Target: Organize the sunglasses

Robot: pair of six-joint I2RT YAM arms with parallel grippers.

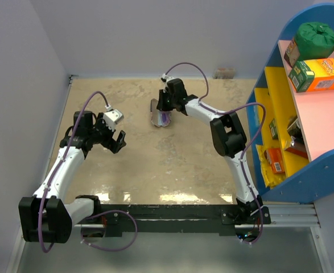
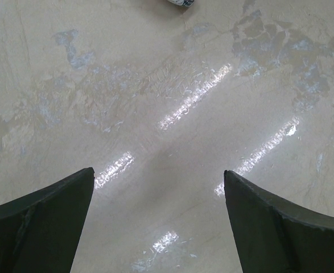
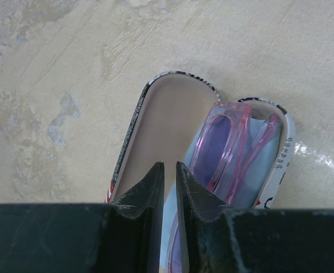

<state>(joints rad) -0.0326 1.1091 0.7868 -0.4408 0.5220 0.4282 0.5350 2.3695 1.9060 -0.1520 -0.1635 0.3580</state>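
The sunglasses, with pink-purple frame and folded arms, lie on a light blue cloth inside the open flag-print case. The case's beige lid is open to the left. The case sits at the far middle of the table. My right gripper is right above the case's middle, jaws almost together with only a thin gap and nothing visibly between them; it also shows in the top view. My left gripper is open and empty over bare table at the left.
A blue and yellow shelf unit with boxes and a green bag stands at the right. Walls close the table at the left and the back. An end of the case shows at the top edge of the left wrist view.
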